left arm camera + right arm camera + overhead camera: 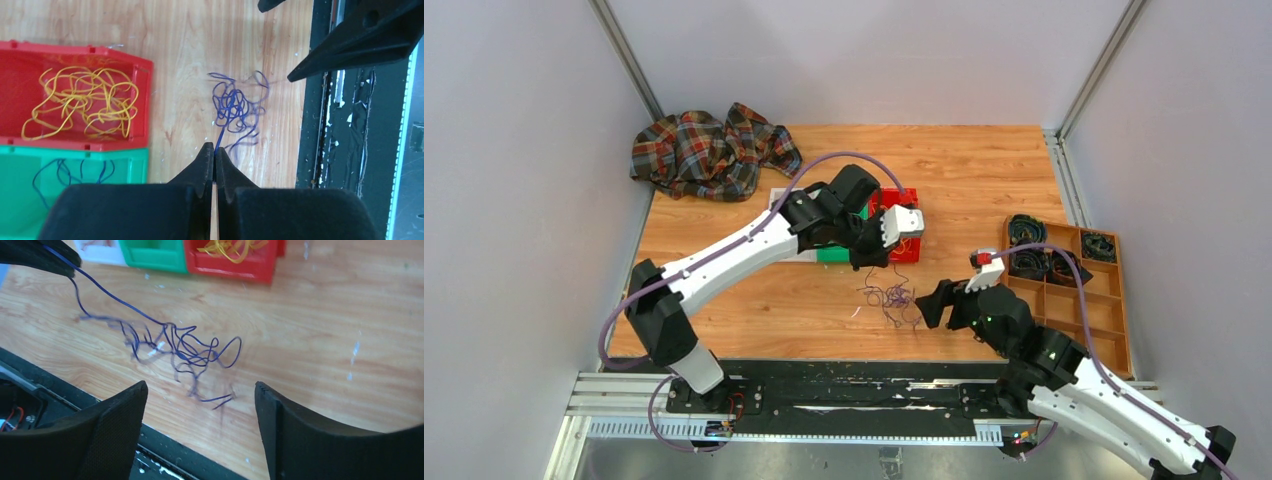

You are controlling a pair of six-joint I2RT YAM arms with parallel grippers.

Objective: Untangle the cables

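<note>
left pincer [215, 151] pinches the blue cable [233, 106].

From above, the purple cable tangle [892, 297] is too small to separate strands. At the left wrist, its end seems to vanish inside the closed left claw [215, 159]; the green bin [135, 170] runs off the bottom edge, the red bin [90, 50] off the left.

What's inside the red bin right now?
A loose tangle of yellow cables lies in the red bin. Nothing else shows, but the bin's left end is cut off in the left wrist view.
</note>
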